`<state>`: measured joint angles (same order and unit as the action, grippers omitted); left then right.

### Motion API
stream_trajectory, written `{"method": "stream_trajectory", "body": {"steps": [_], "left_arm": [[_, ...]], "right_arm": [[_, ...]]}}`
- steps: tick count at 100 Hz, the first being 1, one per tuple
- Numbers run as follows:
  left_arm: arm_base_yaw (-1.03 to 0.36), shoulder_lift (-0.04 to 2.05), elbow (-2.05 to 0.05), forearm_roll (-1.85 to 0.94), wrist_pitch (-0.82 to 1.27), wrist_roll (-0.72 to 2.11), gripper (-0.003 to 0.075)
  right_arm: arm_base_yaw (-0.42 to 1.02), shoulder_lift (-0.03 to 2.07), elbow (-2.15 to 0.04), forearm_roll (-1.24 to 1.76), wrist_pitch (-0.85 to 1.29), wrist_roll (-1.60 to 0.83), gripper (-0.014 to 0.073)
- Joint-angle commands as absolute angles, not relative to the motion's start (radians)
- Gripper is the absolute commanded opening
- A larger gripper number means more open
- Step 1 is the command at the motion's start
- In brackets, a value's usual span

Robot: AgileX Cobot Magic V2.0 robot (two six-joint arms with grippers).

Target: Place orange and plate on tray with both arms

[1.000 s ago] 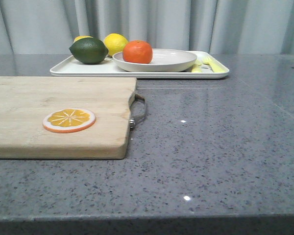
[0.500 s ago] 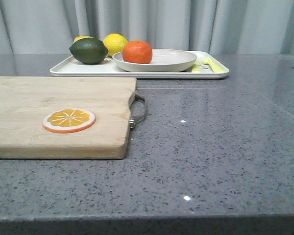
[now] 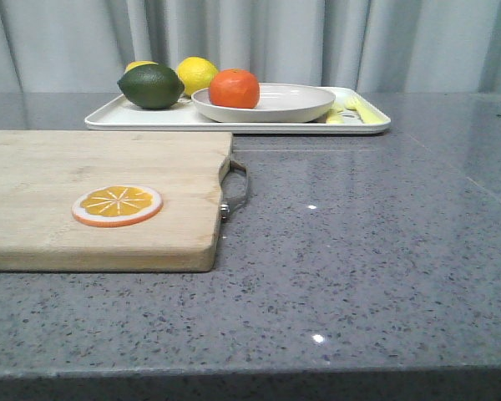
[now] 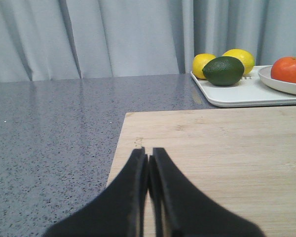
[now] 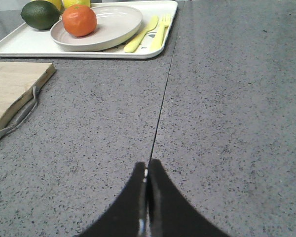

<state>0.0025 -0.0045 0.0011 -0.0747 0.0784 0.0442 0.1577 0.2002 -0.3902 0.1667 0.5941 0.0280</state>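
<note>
The orange (image 3: 234,88) sits on the off-white plate (image 3: 292,104), which rests on the white tray (image 3: 150,119) at the back of the table. The orange (image 5: 79,20), plate (image 5: 116,27) and tray (image 5: 19,47) also show in the right wrist view, and the orange (image 4: 289,69), plate (image 4: 281,86) and tray (image 4: 237,96) at the edge of the left wrist view. My left gripper (image 4: 148,154) is shut and empty above the wooden cutting board (image 4: 222,158). My right gripper (image 5: 147,165) is shut and empty over the bare grey table. Neither gripper shows in the front view.
A dark green lime (image 3: 151,86) and two yellow lemons (image 3: 197,73) lie on the tray's left part; a yellow fork and spoon (image 3: 351,110) lie on its right part. An orange slice (image 3: 117,205) lies on the cutting board (image 3: 83,167), which has a metal handle (image 3: 236,190).
</note>
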Motion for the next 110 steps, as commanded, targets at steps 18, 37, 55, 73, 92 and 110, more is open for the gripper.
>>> {"method": "stream_trajectory", "body": {"steps": [18, 37, 55, 73, 92, 110], "left_arm": [[0.004, -0.035, 0.023, -0.075, 0.0, 0.039, -0.0019], [0.004, -0.035, 0.023, -0.075, 0.0, 0.039, -0.0019], [0.004, -0.035, 0.023, -0.075, 0.0, 0.039, -0.0019], [0.004, -0.035, 0.023, -0.075, 0.0, 0.039, -0.0019], [0.004, -0.035, 0.023, -0.075, 0.0, 0.039, -0.0019], [0.004, -0.035, 0.023, -0.075, 0.0, 0.039, -0.0019]], "right_arm": [[0.159, 0.208, -0.417, 0.166, 0.516, 0.015, -0.0059], [0.159, 0.208, -0.417, 0.166, 0.516, 0.015, -0.0059], [0.159, 0.208, -0.417, 0.166, 0.516, 0.015, -0.0059], [0.159, 0.208, -0.417, 0.166, 0.516, 0.015, -0.0059], [0.159, 0.208, -0.417, 0.166, 0.516, 0.015, -0.0059], [0.156, 0.207, -0.347, 0.161, 0.424, 0.015, -0.0059]]}}
